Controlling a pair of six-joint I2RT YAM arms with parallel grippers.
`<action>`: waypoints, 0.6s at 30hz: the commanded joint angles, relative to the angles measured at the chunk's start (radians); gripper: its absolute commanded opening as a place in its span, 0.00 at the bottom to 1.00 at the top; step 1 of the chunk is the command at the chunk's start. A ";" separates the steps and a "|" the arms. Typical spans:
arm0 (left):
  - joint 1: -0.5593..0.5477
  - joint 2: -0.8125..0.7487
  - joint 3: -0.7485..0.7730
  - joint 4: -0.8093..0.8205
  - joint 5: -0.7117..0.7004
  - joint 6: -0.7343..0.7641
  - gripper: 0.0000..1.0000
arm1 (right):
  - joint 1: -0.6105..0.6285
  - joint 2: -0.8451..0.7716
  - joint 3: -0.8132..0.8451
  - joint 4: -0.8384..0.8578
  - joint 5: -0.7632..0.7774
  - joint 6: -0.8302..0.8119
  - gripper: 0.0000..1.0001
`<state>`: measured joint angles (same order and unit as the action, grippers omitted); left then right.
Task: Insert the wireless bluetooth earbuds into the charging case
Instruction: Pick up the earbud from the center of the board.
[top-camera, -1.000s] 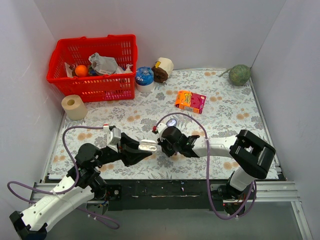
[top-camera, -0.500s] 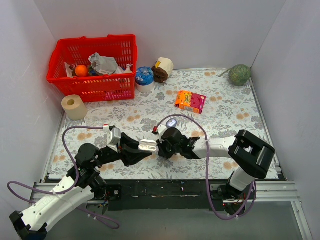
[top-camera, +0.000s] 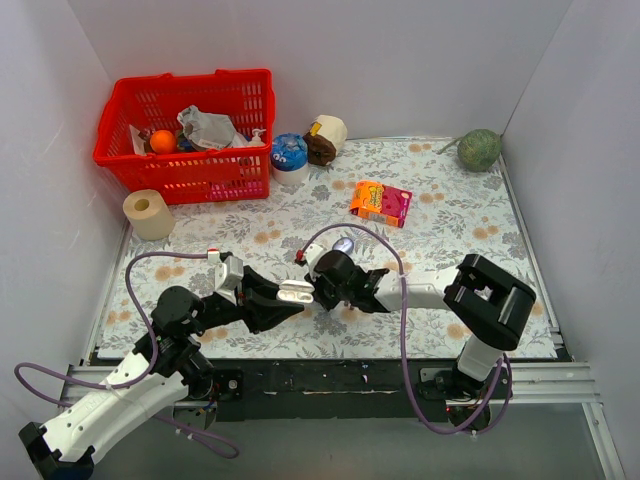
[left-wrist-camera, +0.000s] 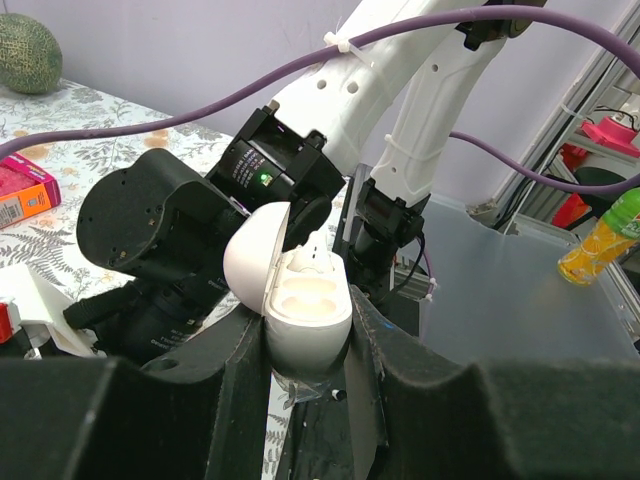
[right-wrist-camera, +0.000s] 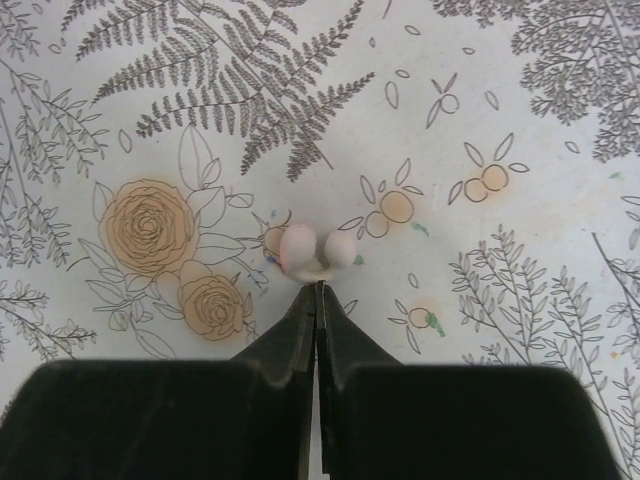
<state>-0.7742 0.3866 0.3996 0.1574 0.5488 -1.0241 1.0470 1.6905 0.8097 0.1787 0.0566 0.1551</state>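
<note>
Left gripper (left-wrist-camera: 308, 350): jaws are clenched on both sides of the white charging case (left-wrist-camera: 300, 300), which is held above the desk (top-camera: 450, 230) with its lid hinged open and its cavities facing up.
Right gripper (right-wrist-camera: 318, 292): jaws are pressed nearly together, with a white earbud (right-wrist-camera: 302, 247) lying on the desk just past the tips.
Beyond: an orange-pink packet (top-camera: 381, 202) is noted, and a red basket (top-camera: 185, 160) at the far left.

Red basket (top-camera: 185, 77), white case (left-wrist-camera: 300, 290), pale white earbud (right-wrist-camera: 318, 250), black left claw (left-wrist-camera: 305, 335) and right claw (right-wrist-camera: 317, 287), purple cables (top-camera: 135, 275), orange-pink box (top-camera: 381, 202), green melon (top-camera: 480, 149), beige roll (top-camera: 148, 214), white desk (top-camera: 440, 215) printed with grey ferns and orange roses.
</note>
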 joint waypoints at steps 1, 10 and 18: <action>0.001 -0.009 0.008 -0.007 -0.013 0.015 0.00 | -0.039 0.029 -0.043 -0.154 0.075 -0.055 0.07; 0.001 -0.003 0.004 0.007 -0.007 -0.002 0.00 | -0.062 0.015 -0.020 -0.139 0.022 -0.043 0.12; 0.001 -0.017 -0.008 0.008 -0.021 -0.004 0.00 | -0.111 -0.129 -0.124 -0.008 -0.135 0.389 0.40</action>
<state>-0.7742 0.3843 0.3996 0.1570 0.5446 -1.0275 0.9352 1.6131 0.7319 0.1833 -0.0097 0.3168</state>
